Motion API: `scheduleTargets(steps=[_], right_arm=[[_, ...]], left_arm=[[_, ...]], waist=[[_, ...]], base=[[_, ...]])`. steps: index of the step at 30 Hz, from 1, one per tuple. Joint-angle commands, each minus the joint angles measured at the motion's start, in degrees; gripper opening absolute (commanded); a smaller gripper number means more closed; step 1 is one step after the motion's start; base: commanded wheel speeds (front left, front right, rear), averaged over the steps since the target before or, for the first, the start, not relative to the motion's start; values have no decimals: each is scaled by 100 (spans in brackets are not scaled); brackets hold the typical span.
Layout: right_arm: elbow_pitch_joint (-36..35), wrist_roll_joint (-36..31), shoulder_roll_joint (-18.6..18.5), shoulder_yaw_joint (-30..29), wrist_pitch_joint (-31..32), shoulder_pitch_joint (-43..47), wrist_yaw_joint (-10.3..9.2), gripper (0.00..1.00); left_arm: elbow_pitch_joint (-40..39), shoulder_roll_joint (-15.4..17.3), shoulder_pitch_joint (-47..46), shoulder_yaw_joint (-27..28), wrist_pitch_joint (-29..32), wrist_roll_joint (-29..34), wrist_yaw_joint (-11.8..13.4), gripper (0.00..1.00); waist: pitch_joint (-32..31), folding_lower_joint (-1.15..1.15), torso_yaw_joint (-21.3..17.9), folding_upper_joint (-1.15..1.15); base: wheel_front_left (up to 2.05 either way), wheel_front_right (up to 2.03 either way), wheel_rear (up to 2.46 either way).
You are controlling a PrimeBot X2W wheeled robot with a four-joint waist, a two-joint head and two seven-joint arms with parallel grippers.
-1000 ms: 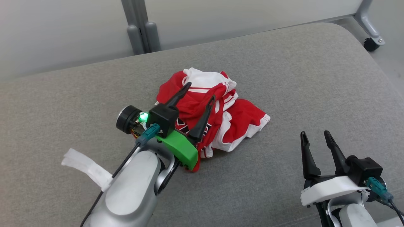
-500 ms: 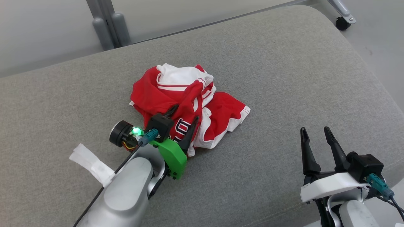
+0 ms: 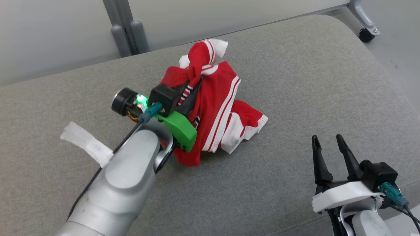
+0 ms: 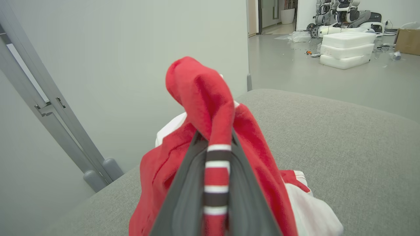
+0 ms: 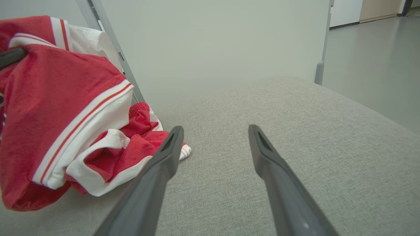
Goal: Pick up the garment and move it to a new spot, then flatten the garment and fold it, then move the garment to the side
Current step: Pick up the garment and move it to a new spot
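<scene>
A grey upholstered cushion (image 3: 295, 82) is seen before a pale partition wall (image 3: 65, 32), whose grey posts (image 3: 126, 32) stand at the cushion's far edge; a black caster wheel (image 3: 365, 34) is visible on the floor by the far right corner. A crumpled red-and-white sports jersey (image 3: 216, 105) is pinched by the left gripper (image 3: 199, 81), whose two dark fingers are closed on a red fold edged with black-and-white striped trim. The gripped fold is held up above the cushion, with a bunch of red cloth standing out past the fingertips, while the lower part of the jersey hangs down and its white-hemmed end rests on the cushion near the middle. A green light (image 3: 141, 98) is lit on the left wrist, beside a green bracket (image 3: 178, 129), and a white strip (image 3: 87, 144) is seen sticking out from the left forearm. The right gripper (image 3: 327, 138) is held at the near right, well apart from the jersey, with its fingers spread wide over bare cushion. In the left wrist view, white foam blocks (image 4: 347, 49) are stacked on the floor beyond the cushion
</scene>
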Motion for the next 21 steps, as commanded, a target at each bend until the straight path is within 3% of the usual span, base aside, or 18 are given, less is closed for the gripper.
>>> scheduleTargets(steps=[1,14,21], right_arm=[[8,37,-7,7,-17,57,-2,100],[29,168,-7,20,-17,100,-2,100],[37,215,-7,-14,-17,56,-2,100]], left_arm=[[-101,51,-278,17,-32,-3,-10,0],[-892,459,-2434,154,160,-115,-17,0],[-1096,703,-2873,319,249,-289,-10,0]], waist=[[-57,0,54,0],[-55,0,93,0],[0,0,210,0]], base=[[0,0,0],[0,0,0],[0,0,0]])
